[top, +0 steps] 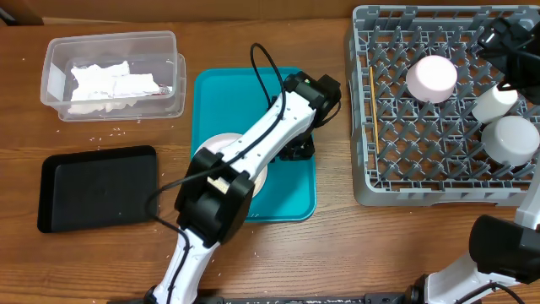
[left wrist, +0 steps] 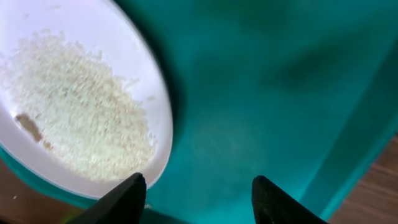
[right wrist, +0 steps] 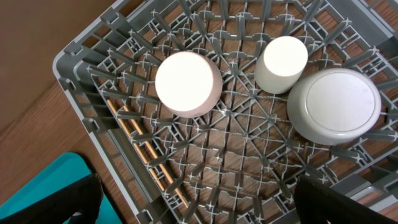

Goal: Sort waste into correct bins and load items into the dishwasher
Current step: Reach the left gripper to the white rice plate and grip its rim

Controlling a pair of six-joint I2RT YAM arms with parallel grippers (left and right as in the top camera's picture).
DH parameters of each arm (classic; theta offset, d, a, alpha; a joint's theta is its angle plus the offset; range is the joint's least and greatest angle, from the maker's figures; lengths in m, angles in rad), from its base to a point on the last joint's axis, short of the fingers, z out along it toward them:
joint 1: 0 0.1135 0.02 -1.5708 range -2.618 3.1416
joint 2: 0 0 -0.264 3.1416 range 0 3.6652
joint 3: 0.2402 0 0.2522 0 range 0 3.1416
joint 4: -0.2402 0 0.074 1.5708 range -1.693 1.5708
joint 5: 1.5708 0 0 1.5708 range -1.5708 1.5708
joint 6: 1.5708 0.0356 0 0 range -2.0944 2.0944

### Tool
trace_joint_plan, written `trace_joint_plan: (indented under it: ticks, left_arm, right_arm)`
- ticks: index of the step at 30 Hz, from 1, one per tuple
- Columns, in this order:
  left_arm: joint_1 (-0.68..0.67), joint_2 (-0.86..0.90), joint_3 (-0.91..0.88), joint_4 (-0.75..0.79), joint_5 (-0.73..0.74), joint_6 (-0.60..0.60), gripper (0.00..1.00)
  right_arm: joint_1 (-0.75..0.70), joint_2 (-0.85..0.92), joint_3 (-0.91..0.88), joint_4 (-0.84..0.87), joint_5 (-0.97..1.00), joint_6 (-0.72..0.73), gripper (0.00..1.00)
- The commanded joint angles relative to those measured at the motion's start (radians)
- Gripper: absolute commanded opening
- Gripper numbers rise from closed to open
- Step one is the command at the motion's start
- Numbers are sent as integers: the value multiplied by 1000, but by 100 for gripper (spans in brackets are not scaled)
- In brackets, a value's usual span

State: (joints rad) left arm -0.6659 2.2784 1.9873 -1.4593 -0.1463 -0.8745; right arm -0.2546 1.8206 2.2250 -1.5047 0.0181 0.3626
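A white plate point(top: 221, 145) covered in loose rice point(left wrist: 81, 112) lies on the teal tray point(top: 228, 93). My left gripper point(left wrist: 198, 180) is open and empty low over the tray, its left finger at the plate's rim. The grey dish rack point(top: 363, 169) holds an upturned pale-pink bowl point(top: 432, 78), a small cup point(top: 494, 103), a white dish point(top: 515, 139) and chopsticks point(top: 371, 93). My right gripper point(right wrist: 199, 186) is open and empty above the rack point(right wrist: 81, 62), over the bowl point(right wrist: 188, 83), cup point(right wrist: 282, 64), dish point(right wrist: 334, 106) and chopsticks point(right wrist: 149, 155).
A clear tub point(top: 59, 59) at the back left holds crumpled white napkins point(top: 105, 83). A shallow black tray point(top: 97, 187) lies in front of it. A few rice grains point(top: 110, 133) are scattered on the wood between them. The left arm spans the teal tray.
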Motion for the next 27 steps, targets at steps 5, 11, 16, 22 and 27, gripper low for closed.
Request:
trace_joint_plan:
  ticks: [5,11,16,22,27]
  left_arm:
    - [89,65,-5,40,20,87,57]
    - [106,67,-26,57,-1,83,57]
    - [106,70,-97,115,43,85,53]
    - [101,70,-119,125,47,85,50]
    - [100,70,-119,125,47,85,19]
  right_arm:
    - [-3,-16,14,3,6,5,100]
    - [-3,-16,14,3,6,5,100]
    - [-3,-16,14,3,6,5,100]
    - [-3,-16,14,2,6,5,100]
    - [-3,-16,14,3,7,5,100]
